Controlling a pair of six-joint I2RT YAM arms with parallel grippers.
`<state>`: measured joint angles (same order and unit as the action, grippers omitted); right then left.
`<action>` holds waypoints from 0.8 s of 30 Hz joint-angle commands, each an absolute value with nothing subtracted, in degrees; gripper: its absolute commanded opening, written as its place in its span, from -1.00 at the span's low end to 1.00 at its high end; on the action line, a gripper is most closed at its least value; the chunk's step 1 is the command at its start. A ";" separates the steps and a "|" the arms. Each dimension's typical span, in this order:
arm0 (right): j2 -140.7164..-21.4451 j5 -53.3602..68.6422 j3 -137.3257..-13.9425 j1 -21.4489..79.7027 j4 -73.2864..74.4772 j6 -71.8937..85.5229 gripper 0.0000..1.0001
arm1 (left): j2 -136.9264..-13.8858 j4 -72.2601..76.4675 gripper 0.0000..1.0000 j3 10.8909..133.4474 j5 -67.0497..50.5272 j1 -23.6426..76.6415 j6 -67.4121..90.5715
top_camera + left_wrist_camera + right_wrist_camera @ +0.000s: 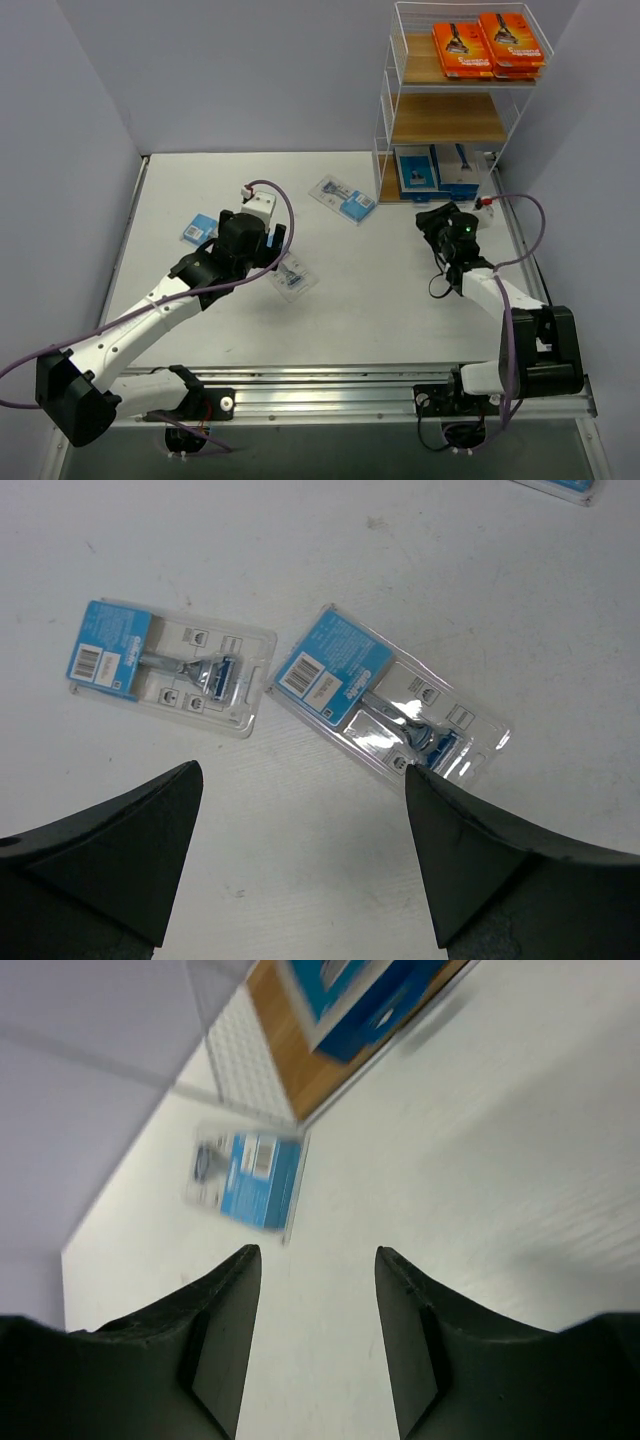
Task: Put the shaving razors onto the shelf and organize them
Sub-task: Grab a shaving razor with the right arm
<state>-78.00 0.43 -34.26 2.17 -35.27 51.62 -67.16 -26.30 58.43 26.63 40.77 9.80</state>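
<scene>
Left gripper (300, 780) spread wide, empty, over two blister packs (170, 665) on table (380, 300) | right gripper (318, 1260) half spread, we see nothing between its fingers | third pack (343, 199) near shelf (455, 118) foot | orange boxes (490, 45) top tier, blue boxes (437, 170) bottom tier

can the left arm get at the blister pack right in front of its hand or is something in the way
Probably yes: the left hand is open above the blister pack, nothing between them; the second pack lies right beside it.
</scene>
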 commanded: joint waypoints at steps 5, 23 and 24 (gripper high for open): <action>-70.23 1.05 -34.28 18.43 -24.79 37.81 -0.10 | -63.19 -24.17 0.85 59.59 37.16 40.17 6.94; -94.97 1.85 -63.17 44.91 -8.97 18.63 -0.03 | -59.33 -24.87 0.91 59.33 39.90 36.74 13.36; -96.84 1.41 -66.41 45.52 -8.62 18.55 -0.04 | -58.02 -24.79 0.94 59.24 39.47 36.74 13.62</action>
